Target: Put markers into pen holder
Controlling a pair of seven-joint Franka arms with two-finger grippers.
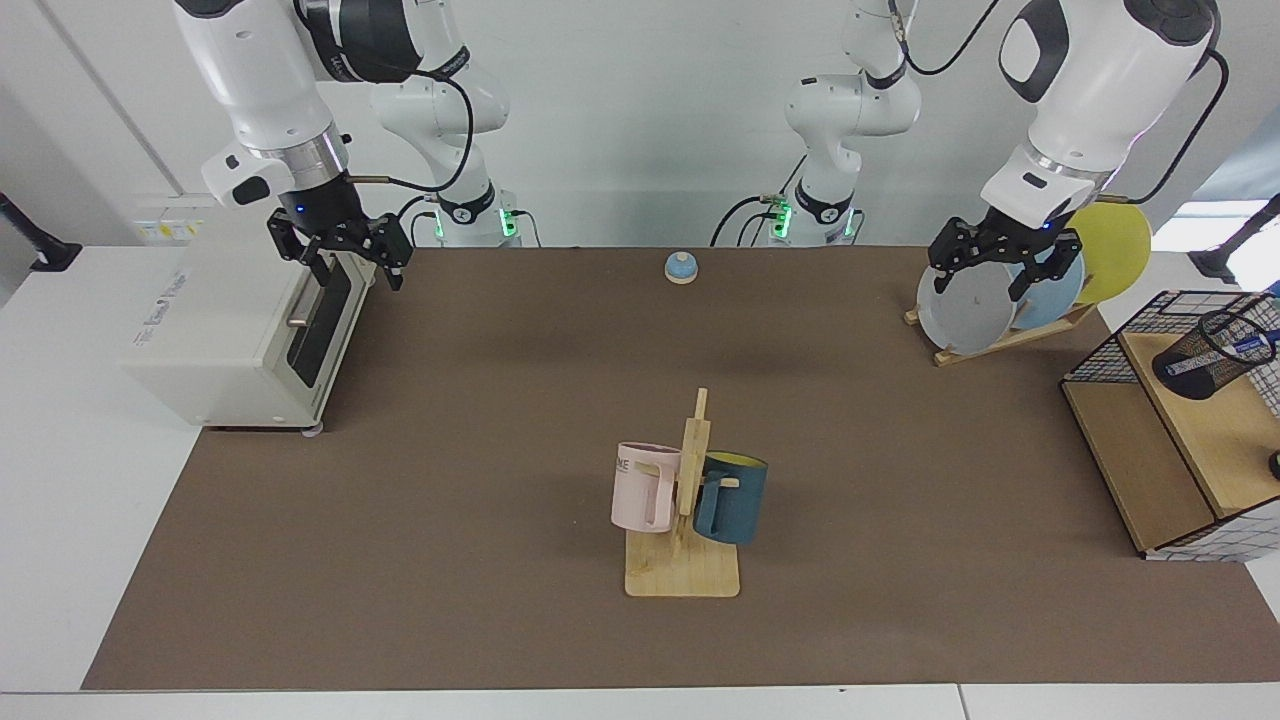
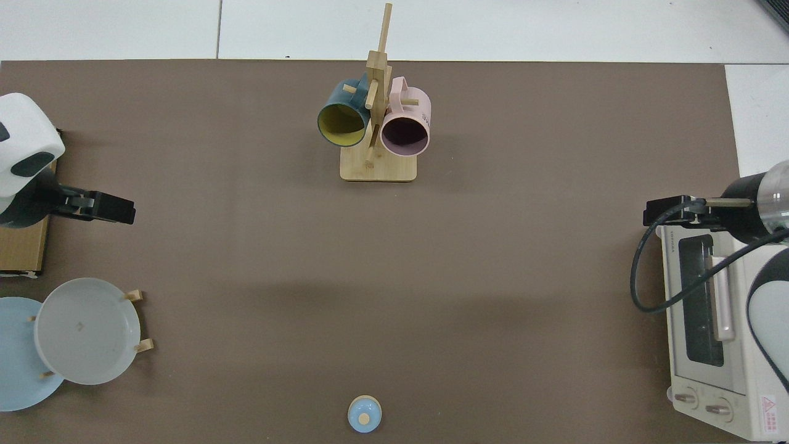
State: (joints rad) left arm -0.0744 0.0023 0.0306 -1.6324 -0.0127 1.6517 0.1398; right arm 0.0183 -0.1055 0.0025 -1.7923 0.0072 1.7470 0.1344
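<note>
At the right edge of the frame, the marker (image 1: 1243, 346) is sitting inside the pen holder (image 1: 1203, 356); the left gripper (image 1: 1003, 272) is hanging spread and empty at upper right, the right gripper (image 1: 345, 252) waiting spread at upper left.

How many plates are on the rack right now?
3: a grey plate in front, a blue plate behind it, and a yellow plate at the back. The left gripper hides part of them.

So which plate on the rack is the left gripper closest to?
The grey plate, the front one on the rack. The left gripper hovers over its upper edge, with the pale blue plate and the yellow plate standing behind it.
</note>
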